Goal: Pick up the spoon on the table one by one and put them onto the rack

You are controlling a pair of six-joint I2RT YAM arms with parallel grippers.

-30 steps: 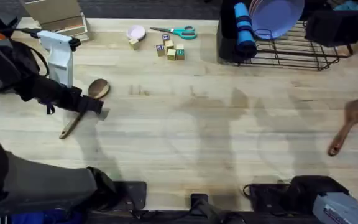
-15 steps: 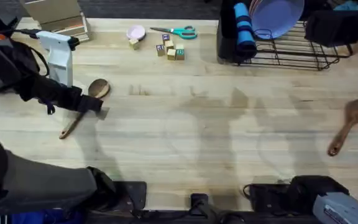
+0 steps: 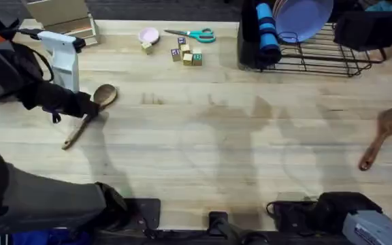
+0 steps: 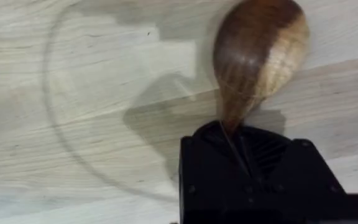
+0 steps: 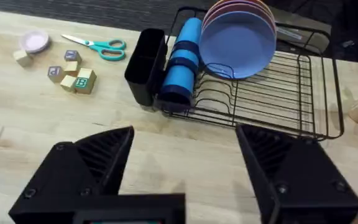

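The table [image 3: 237, 143] is wide, light wood planks. At far right stands the rack [image 3: 318, 58], black wire, w/ a black holder [image 3: 249, 41] at its left end, a blue cup [image 3: 267, 30] and a lavender plate [image 3: 303, 17]. At far left is a beige box [image 3: 60, 20] and a white tool [image 3: 63, 58]; at far centre lie scissors [image 3: 192, 34], some small blocks [image 3: 186, 56] and a pink dish [image 3: 148, 35].

The left arm reaches over the left side of the table. The left gripper [image 3: 86, 109] is closed on the tan spoon [image 3: 90, 112], at the neck just behind the bowl; in the left wrist view the bowl [image 4: 260, 46] sticks out beyond the black fingers [image 4: 253, 180] and the handle disappears between them. I cannot tell if the spoon is lifted already or touches the table. The dark spoon [image 3: 383, 136] lies alone at the right, bowl to the far side, well apart from the rack. The right gripper [image 5: 185, 180] is wide open, holds nothing, and looks toward the rack.

Risks, as I judge: the grip is near the bowl, so the long handle hangs on one side and the spoon may turn or slip out during the lift. The way to the rack is long, across the whole table, so a loose grip may drop it. At the rack, the handle may hit the wires or the cup, esp. if the spoon has tilted.
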